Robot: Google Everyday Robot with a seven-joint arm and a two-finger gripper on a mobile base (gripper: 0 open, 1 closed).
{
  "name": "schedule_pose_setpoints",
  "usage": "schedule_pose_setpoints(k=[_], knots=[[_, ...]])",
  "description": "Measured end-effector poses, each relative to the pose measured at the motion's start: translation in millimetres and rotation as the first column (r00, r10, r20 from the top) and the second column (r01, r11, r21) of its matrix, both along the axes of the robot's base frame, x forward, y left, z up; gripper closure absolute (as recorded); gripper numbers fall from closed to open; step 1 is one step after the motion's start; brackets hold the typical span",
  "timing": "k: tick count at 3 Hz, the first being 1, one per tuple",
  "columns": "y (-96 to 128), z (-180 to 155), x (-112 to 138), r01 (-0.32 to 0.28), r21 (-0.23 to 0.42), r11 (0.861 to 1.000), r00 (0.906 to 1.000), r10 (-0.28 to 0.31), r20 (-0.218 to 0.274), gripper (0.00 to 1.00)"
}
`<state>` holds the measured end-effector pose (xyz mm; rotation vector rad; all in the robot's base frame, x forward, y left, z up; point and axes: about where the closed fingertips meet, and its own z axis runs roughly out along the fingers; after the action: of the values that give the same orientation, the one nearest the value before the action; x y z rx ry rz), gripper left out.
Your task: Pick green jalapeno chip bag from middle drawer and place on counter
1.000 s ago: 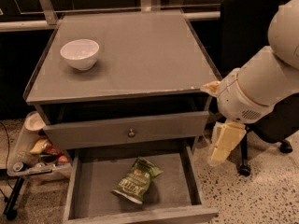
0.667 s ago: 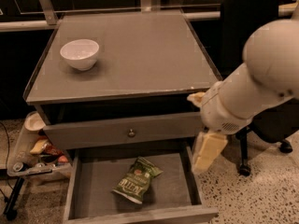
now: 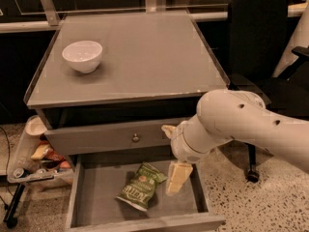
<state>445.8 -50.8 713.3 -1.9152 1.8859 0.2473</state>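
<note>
- From the one camera view, the gripper hangs inside the open middle drawer, low over its floor and just beside the right edge of the green jalapeno chip bag. It is fully open. The bag looks to be lying loose, so I'd judge nothing is held yet.
- The bag lies tilted near the middle of the drawer floor. As I see it, a crinkly, slack bag like that could skid toward the left wall if it is nudged sideways rather than pinched.
- A grab on a thin corner could slip on the lift, dropping the bag back in.
- The closed drawer front with its knob juts just above, and the bulky arm sits close by it. A straight rise could catch the bag or wrist under that front or under the edge of the counter.
- Containers: the middle drawer holds only the bag. The white bowl on the counter's far left looks empty.
- A low tray to the left holds some snack packets and a pale dish.
</note>
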Motion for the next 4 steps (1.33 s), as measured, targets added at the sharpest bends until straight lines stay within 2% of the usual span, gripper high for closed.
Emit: schedule_pose_setpoints(k=[1, 2, 3, 4], knots=[[0.0, 0.0, 0.0, 0.000, 0.000, 1.000, 1.0000, 0.000, 0.000, 0.00], [16.1, -25.3, 2.6, -0.022, 0.026, 0.999, 0.9997, 0.022, -0.005, 0.00], [43.5, -68.4, 13.3, -0.096, 0.086, 0.992, 0.9953, 0.097, 0.000, 0.00], [63.9, -122.4, 18.7, -0.177, 0.147, 0.973, 0.9831, 0.182, -0.022, 0.00]])
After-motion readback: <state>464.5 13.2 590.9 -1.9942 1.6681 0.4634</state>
